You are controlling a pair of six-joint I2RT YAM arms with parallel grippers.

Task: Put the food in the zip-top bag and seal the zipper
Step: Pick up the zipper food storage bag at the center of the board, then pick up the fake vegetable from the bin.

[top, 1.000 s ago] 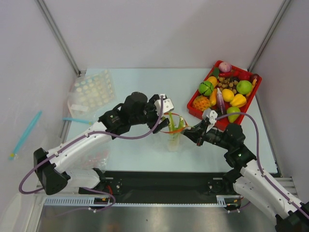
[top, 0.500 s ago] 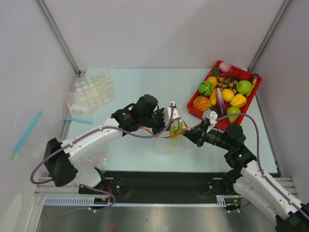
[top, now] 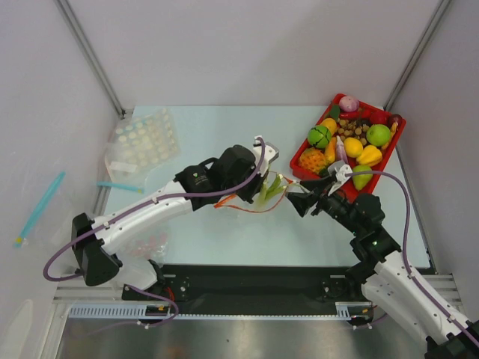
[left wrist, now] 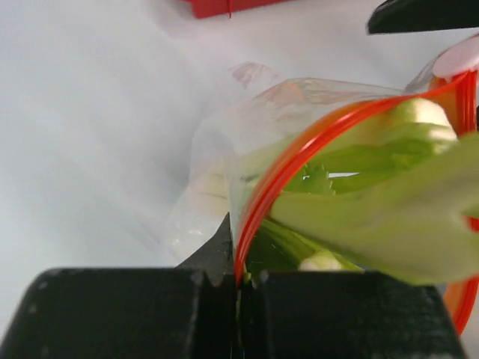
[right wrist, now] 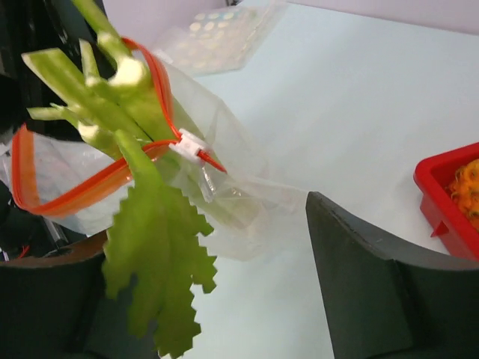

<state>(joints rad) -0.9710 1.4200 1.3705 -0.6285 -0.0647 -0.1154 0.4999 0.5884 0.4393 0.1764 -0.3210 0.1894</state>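
Note:
The clear zip-top bag hangs from my left gripper, which is shut on its red-orange zipper at the rim; the jaws pinch the strip. The celery stands in the bag's open mouth, and its green leaves spill over the rim. A white slider sits on the zipper. My right gripper is open just right of the bag, nothing between its fingers. A green pear lies in the red tray.
The red tray at the back right holds several toy fruits and vegetables, close behind my right arm. A dotted clear bag and a blue strip lie at the left. Another clear bag lies under the left arm.
My left gripper turned and shut on the bag's zipper. The right gripper, shut at the bag's rim before, has opened and drawn slightly back and up.

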